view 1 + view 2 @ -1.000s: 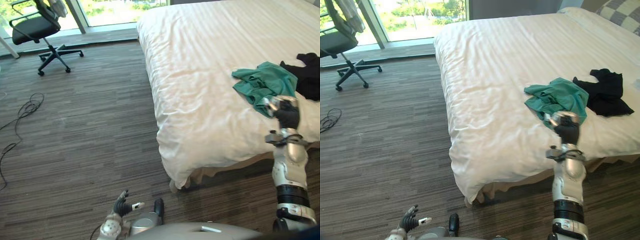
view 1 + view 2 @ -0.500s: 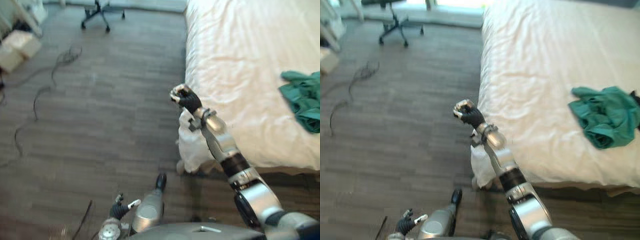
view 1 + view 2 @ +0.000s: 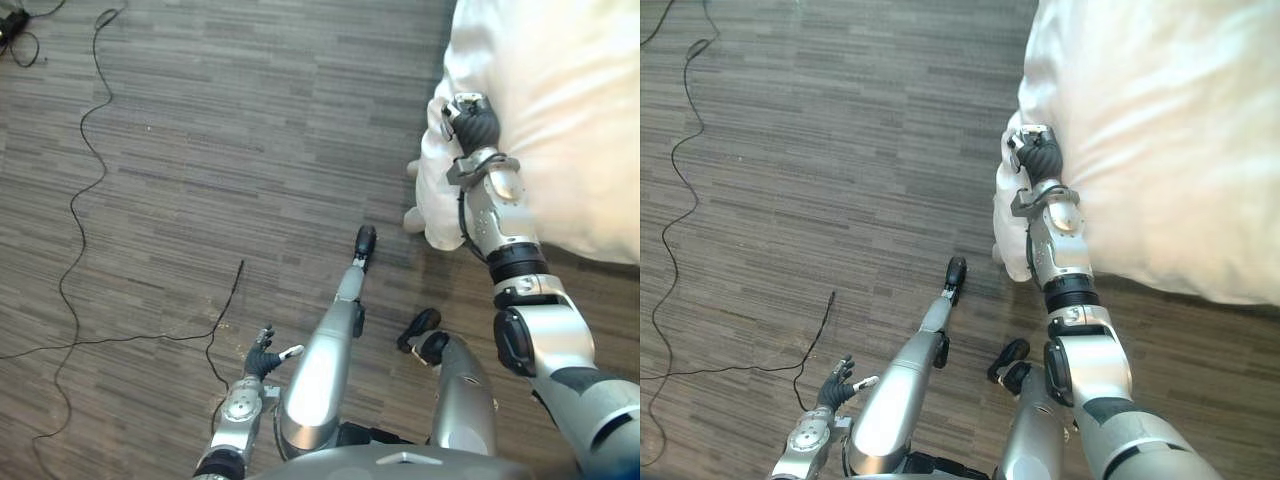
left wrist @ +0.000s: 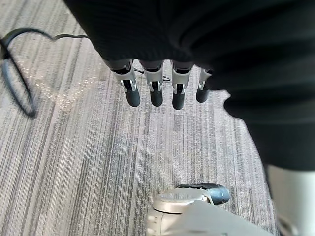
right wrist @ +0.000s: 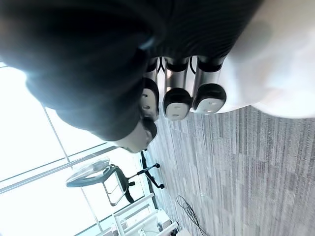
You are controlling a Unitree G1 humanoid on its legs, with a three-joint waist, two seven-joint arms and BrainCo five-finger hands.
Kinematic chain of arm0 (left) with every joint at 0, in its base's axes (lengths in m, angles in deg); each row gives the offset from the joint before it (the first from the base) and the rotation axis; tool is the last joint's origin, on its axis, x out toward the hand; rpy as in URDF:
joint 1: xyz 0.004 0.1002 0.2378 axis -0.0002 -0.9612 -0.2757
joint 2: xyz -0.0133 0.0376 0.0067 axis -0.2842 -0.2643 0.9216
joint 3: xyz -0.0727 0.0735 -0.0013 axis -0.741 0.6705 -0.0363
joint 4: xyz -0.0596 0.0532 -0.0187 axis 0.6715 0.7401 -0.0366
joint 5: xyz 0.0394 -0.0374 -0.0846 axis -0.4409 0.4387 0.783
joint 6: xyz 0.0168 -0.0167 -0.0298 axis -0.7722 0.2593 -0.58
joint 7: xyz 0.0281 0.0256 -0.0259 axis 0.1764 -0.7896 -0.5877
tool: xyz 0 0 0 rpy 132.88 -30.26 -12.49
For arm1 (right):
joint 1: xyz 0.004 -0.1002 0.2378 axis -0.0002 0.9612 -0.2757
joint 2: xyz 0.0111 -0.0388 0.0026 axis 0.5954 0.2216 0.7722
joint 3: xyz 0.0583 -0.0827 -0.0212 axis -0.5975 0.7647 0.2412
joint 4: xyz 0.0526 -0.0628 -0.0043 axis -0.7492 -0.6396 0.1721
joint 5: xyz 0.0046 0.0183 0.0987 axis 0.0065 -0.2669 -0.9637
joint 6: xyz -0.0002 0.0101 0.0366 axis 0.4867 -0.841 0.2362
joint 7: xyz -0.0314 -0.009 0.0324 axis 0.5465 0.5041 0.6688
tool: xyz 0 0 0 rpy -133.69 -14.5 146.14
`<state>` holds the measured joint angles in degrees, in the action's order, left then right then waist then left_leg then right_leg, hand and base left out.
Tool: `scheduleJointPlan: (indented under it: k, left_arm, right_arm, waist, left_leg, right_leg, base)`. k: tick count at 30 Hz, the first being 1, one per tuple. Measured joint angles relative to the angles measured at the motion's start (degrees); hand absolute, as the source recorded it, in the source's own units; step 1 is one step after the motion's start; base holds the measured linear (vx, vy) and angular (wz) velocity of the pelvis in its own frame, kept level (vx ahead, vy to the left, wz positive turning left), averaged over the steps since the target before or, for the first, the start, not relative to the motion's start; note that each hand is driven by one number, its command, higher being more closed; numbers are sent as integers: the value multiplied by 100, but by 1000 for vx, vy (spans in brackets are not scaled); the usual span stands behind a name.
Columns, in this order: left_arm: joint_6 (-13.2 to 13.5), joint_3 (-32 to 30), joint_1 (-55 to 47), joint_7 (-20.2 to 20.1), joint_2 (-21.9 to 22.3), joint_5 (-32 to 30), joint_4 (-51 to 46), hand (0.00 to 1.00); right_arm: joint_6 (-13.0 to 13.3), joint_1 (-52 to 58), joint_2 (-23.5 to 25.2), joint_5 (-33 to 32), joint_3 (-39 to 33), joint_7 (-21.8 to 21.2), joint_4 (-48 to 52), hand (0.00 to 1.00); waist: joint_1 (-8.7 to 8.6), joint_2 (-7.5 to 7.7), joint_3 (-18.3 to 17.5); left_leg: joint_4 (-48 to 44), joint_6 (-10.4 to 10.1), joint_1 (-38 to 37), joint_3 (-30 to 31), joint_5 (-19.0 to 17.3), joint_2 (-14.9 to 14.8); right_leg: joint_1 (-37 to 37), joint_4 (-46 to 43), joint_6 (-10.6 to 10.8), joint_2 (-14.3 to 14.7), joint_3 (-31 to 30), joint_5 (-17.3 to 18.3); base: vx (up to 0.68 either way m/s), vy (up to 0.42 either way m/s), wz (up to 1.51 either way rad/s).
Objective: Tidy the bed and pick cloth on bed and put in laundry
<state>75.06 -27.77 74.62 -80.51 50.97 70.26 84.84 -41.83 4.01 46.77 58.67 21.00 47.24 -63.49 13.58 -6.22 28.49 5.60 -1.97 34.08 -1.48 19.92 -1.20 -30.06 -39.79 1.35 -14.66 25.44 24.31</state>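
Right eye view first: where is the right hand [image 3: 1037,150]?

Upper middle of the frame, against the corner of the bed [image 3: 1160,130], where the white cover [image 3: 1012,235] droops toward the floor [image 3: 790,150]. Its fingers [image 5: 177,102] are curled into a fist with nothing in them.

And the left hand [image 3: 840,382]?

Lower left, low over the floor, fingers [image 4: 155,93] straight and slack, empty too.

The cloth?

In neither hand; where it lies on the bed I cannot tell.

What could go wrong?

That fist sits close by the hanging cover. A sideways swing could snag it, I'd judge, and drag the corner loose, rumpling the bed. With the head aimed at the floor, any reach for cloth would be blind.
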Motion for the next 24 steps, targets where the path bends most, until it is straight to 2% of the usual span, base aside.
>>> scheduleJointPlan:
  k: [4, 7, 12, 16, 19, 21, 24]
  left_arm:
    - [-22, -430, 363, -153, 252, 391, -40, 0]
    - [-22, -808, 519, -183, 497, 677, -221, 0]
    - [-10, -1153, 798, -172, 736, 936, -403, 0]
    - [118, -1343, 807, -52, 839, 933, -411, 0]
    - [157, -1398, 753, 48, 839, 927, -393, 0]
    - [212, -1407, 697, 72, 817, 912, -407, 0]
    - [263, -1398, 583, 152, 710, 729, -400, 0]
  right_arm:
    - [11, 228, 202, -163, 27, 14, 479, 100]
    - [8, 370, 248, -334, 172, -102, 557, 100]
    - [81, 871, 643, -618, 215, -516, 523, 100]
    - [351, 1392, 906, -684, 273, -698, 434, 100]
    - [555, 1867, 1140, -824, 289, -823, 90, 100]
    - [701, 2258, 1152, -1070, -36, -763, -250, 100]
    - [1027, 2943, 969, -1506, -746, -611, -370, 100]
  waist:
    - [-48, 3, 2]
    - [-185, 22, 13]
    - [-447, 238, 124]
    - [-519, 306, 135]
    - [-694, 424, 148]
    - [-769, 557, 151]
    - [-974, 705, 161]
  left_leg:
    - [-1, 6, 413, -203, 13, 5]
    - [-9, 101, 637, -420, 88, 2]
    - [-493, 207, 991, -561, -107, 36]
    - [-687, 244, 939, -692, -258, 23]
    - [-685, 281, 684, -783, -336, 18]
    - [-686, 322, 480, -897, -425, 17]
    - [-683, 364, 95, -1053, -565, 2]
  right_leg:
    - [-588, -332, -66, -126, -88, 96]
    - [-831, -396, -66, -186, -112, 98]
    - [-990, -400, -35, -268, -179, 80]
    - [-902, -333, 8, -267, -293, 34]
    - [-626, -186, 61, -250, -352, -30]
    - [-438, -73, 104, -239, -441, -79]
    - [-25, 202, 163, -196, -512, -195]
  base:
    - [-66, -71, 3]
    - [-21, -13, 6]
    - [-1, -1, 1]
    - [7, -13, -15]
    - [25, -2, -19]
    - [44, 13, -26]
    - [57, 16, -32]
